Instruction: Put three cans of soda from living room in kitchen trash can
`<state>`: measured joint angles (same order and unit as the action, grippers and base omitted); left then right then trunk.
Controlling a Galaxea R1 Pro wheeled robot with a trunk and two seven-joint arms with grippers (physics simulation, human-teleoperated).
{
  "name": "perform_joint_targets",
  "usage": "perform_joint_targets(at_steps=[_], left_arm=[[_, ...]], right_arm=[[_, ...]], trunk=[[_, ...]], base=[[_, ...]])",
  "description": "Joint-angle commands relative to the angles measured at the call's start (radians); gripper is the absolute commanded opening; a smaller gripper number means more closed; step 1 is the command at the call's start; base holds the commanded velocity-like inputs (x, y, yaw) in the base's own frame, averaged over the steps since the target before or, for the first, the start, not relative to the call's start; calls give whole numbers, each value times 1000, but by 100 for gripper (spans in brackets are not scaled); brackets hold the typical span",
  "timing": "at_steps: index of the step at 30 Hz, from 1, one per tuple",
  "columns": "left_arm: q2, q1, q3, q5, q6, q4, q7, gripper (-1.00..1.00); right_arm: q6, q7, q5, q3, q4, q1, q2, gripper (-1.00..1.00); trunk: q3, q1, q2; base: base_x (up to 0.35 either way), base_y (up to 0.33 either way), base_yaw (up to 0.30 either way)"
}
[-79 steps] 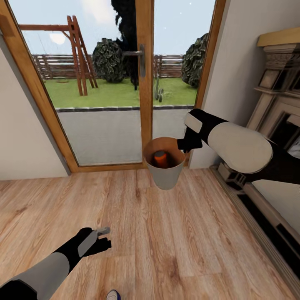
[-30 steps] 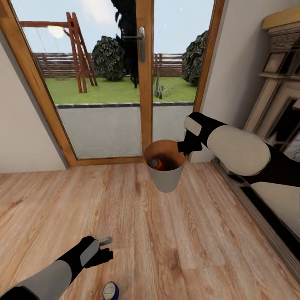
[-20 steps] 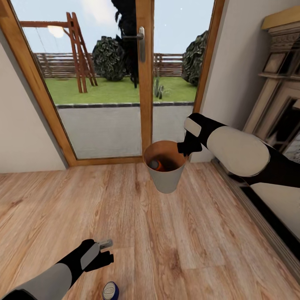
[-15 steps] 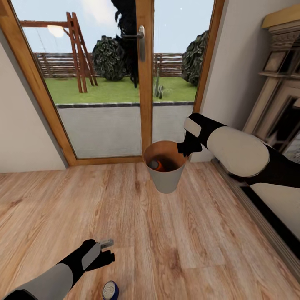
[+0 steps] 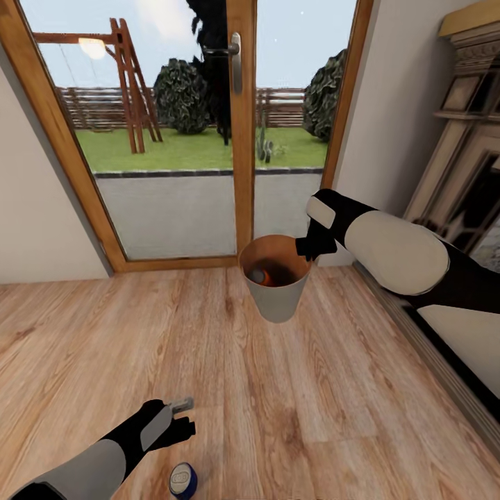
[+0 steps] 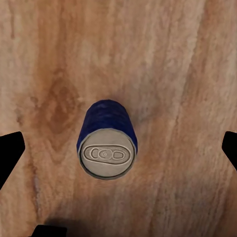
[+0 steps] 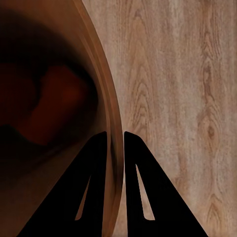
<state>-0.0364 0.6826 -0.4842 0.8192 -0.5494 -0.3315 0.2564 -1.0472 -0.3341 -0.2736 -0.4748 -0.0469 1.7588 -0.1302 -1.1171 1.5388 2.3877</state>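
About as high in the head view as half a second ago, the left gripper [image 5: 182, 415] hangs just above the upright blue soda can [image 5: 182, 480] at the bottom edge, jaws wide apart. Right gripper [image 5: 310, 244], centre frame, is clamped on the trash can [image 5: 276, 298] rim; an orange can [image 5: 261, 276] lies inside.
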Motion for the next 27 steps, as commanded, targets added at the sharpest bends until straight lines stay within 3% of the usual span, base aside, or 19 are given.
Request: perform_joint_targets(at_steps=[1,16,27], left_arm=[[0,0,0,0,0,0,0,100],[1,0,-5,1,42,41,0,100],[13,-13,-10,1,48,43,0,100]], right_arm=[[0,4,10,-13,1,1,0,-100],[0,4,10,-13,-1,1,0,-100],[0,4,10,-13,-1,0,-2,-100]], trunk=[[-3,4,7],[-50,61,112],[-93,66,115]], base=[[0,0,0],[0,0,0],[0,0,0]])
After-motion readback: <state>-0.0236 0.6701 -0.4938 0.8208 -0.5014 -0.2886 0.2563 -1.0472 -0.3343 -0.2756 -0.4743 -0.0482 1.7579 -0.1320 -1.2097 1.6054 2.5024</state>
